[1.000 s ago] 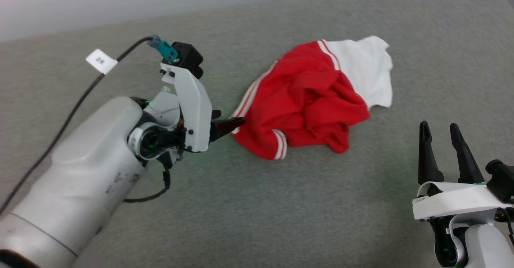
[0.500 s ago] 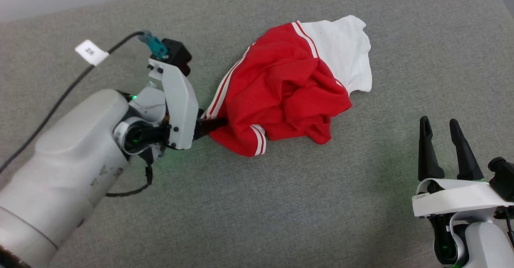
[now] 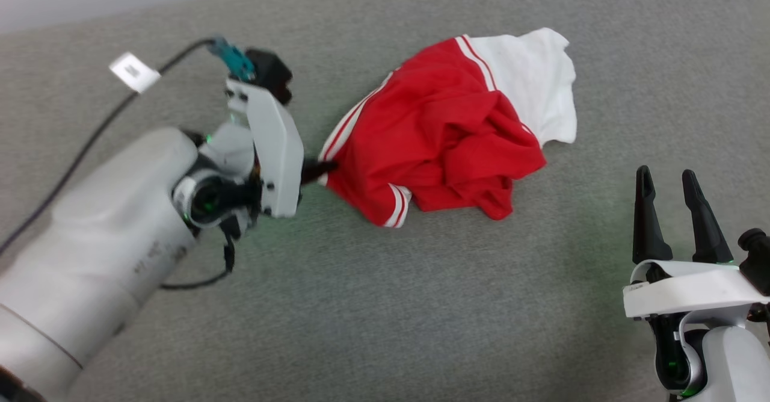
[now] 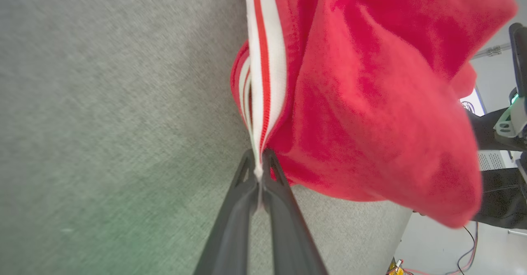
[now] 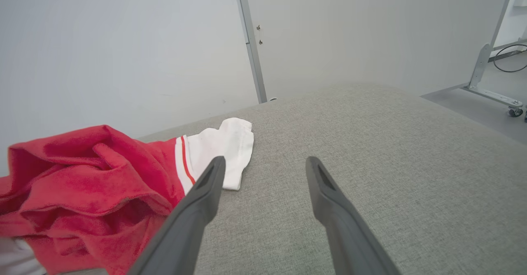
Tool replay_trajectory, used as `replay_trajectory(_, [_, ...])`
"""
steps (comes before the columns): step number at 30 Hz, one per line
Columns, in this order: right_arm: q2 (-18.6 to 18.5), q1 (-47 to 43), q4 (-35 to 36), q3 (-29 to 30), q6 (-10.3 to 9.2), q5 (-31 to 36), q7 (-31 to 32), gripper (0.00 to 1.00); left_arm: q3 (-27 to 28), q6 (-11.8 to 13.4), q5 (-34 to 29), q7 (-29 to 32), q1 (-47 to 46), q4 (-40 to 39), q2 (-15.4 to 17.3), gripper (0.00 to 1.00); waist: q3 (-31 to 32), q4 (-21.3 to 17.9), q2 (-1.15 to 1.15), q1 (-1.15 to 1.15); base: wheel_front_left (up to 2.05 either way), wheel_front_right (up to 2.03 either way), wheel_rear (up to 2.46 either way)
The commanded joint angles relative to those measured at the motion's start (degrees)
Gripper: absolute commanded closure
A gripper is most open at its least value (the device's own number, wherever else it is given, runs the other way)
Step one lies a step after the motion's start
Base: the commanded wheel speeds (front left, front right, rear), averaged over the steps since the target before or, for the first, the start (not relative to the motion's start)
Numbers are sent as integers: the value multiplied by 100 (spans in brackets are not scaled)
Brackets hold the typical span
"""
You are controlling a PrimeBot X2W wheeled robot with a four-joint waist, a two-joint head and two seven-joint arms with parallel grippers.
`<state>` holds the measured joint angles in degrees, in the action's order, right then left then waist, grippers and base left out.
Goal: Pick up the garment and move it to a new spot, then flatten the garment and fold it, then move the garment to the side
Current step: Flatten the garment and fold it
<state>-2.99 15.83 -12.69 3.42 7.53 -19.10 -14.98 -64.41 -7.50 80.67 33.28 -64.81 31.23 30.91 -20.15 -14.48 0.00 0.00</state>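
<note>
left gripper [image 4: 258, 166] clamps the striped hem [image 4: 262, 102] of the shirt [image 3: 445, 143], the crumpled heap lying just beyond its tips. lift slow and straight, i'd say, or that thin edge slips out. right gripper [image 3: 665, 176] stands wide apart, empty.

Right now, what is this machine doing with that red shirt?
It looks to be starting to pick it up. The left fingers are pinched shut on the red-and-white striped edge of the garment. The garment lies crumpled on the grey padded surface, with one white sleeve spread out at the far side. The right fingers stand open, off to the side, touching nothing.
</note>
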Motion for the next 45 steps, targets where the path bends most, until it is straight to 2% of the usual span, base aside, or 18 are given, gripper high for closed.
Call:
replay_trajectory(1, [14,-77,5,44,-8,52,-28,0,77,3,70,-157,-167,-69,65,100,116,166,0,0,0,0,0])
replay_trajectory(11, [12,-130,-65,9,-8,172,-17,0,192,4,-25,-759,-592,-734,852,100,405,731,0,0,0,0,0])
replay_trajectory(16, [11,-58,-95,-24,-8,202,-17,0,185,3,-262,-1191,-792,-766,835,100,414,855,0,0,0,0,0])
replay_trajectory(20, [12,53,-118,-167,-8,154,-17,0,69,3,-548,-1517,-1085,-508,423,100,313,836,0,0,0,0,0])
replay_trajectory(21, [13,151,-128,-285,-8,79,-17,0,37,3,-534,-1606,-1208,-336,96,100,220,743,0,0,0,0,0])
replay_trajectory(24, [7,270,-155,-498,-8,-103,-17,0,-108,4,-703,-1747,-1444,-54,-282,100,69,457,0,0,0,0,0])
replay_trajectory(25, [7,270,-155,-498,-8,-103,-17,0,-108,4,-703,-1747,-1444,-54,-282,100,69,457,0,0,0,0,0])
replay_trajectory(26, [10,277,-185,-566,-8,-213,-17,0,-166,3,-753,-1905,-1524,185,-652,100,-8,287,0,0,0,0,0])
replay_trajectory(27, [10,277,-185,-566,-8,-213,-17,0,-166,3,-753,-1905,-1524,185,-652,100,-8,287,0,0,0,0,0])
replay_trajectory(30, [16,260,-194,-610,-8,-394,-17,0,-248,3,-756,-2113,-1558,602,-1304,100,-159,92,0,0,0,0,0])
replay_trajectory(36, [14,142,-195,-615,-8,-584,-17,0,-556,3,-660,-2388,-1159,957,-2286,100,-288,-191,0,0,0,0,0])
replay_trajectory(38, [14,147,-186,-616,-8,-607,-18,0,-631,3,-654,-2468,-1034,1031,-2487,100,-320,-219,0,0,0,0,0])
replay_trajectory(43, [12,304,-170,-708,-8,-623,-18,0,-826,3,-960,-2427,-835,1345,-2662,100,-341,-294,0,0,0,0,0])
replay_trajectory(44, [11,311,-177,-696,-8,-602,-18,0,-836,3,-1014,-2409,-837,1387,-2679,84,-327,-282,0,0,0,0,0])
replay_trajectory(45, [12,319,-179,-677,-8,-578,-18,0,-843,3,-1034,-2401,-826,1408,-2687,54,-312,-262,0,0,0,0,0])
